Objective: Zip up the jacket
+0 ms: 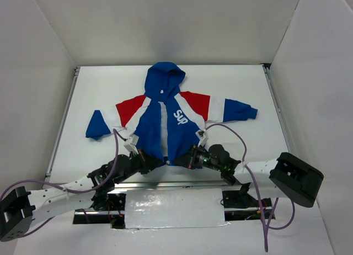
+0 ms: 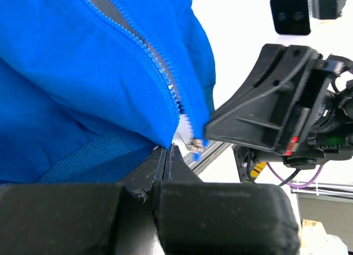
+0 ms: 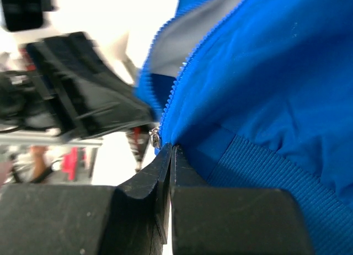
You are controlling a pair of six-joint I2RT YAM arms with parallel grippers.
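The jacket (image 1: 148, 131) lies flat on the table, hood away from me, blue body, red shoulders, white "Sup" lettering. Its front is open, and a pale strip of lining shows between the zipper rows. My left gripper (image 1: 154, 160) is shut on the left bottom hem beside the zipper (image 2: 167, 148). My right gripper (image 1: 186, 158) is shut on the right bottom hem (image 3: 172, 148). The small metal zipper slider (image 3: 155, 138) sits just left of the right jaws, and it also shows in the left wrist view (image 2: 194, 147). The blue fabric (image 2: 83, 89) is lifted at both grippers.
A white table (image 1: 242, 150) with white walls on three sides. A metal rail (image 1: 182, 184) runs along the near edge under the arms. Purple cables (image 1: 237, 136) loop from both arms. The two grippers are close together at the hem.
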